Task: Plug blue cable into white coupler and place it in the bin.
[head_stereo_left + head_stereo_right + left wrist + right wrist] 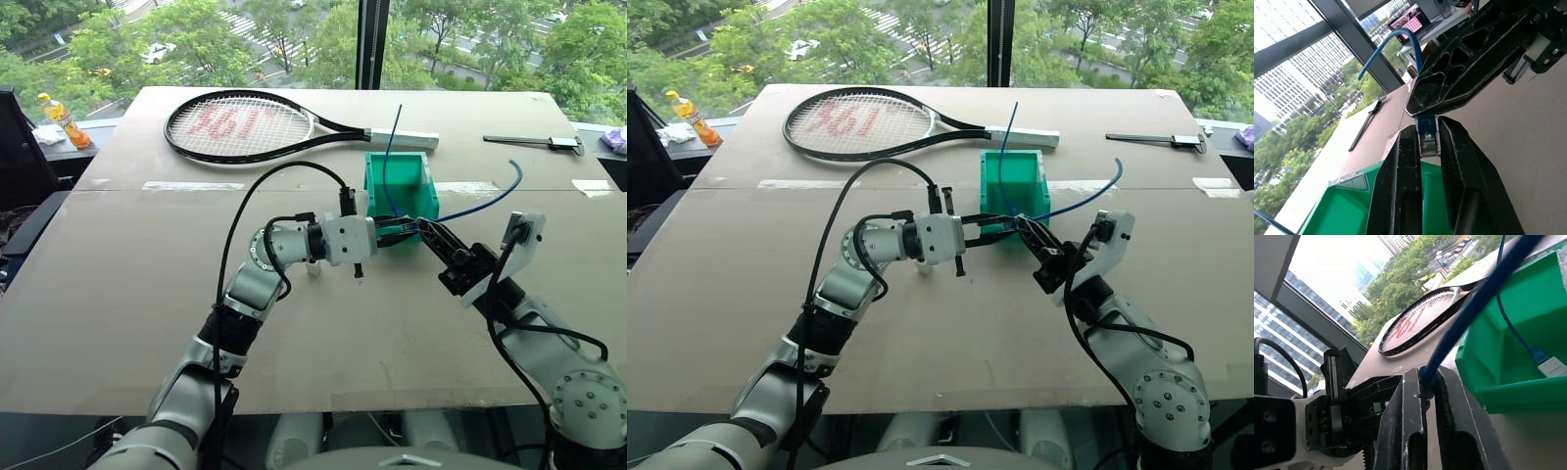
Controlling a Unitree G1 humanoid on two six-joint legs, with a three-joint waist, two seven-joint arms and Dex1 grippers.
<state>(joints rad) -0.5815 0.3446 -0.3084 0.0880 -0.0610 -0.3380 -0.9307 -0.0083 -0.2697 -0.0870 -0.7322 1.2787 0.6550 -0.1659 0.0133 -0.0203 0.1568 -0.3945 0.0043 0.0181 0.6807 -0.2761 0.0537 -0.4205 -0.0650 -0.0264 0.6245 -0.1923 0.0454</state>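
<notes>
- Both my claws meet nose to nose: left gripper point(404, 233) pinched on the clear plug end of the blue cable point(1426, 139), right gripper point(1425, 392) clamped on that cable just behind it.
- Bin point(425, 178) sits right behind my fingertips, holding another blue cable with a pale block point(1553, 366).
- Bare table point(127, 294) below both wrists.
- Racket point(245, 127) lies beyond the bin; red marking on its strings, can't read it.

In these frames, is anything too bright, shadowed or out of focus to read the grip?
Left wrist view: sky and towers glare pale, yet the blue cable shows sharply between the left gripper fingers. Right wrist view: sky blown out, near fingers soft, racket readable. Head views: even daylight, soft shadows on the table.
</notes>
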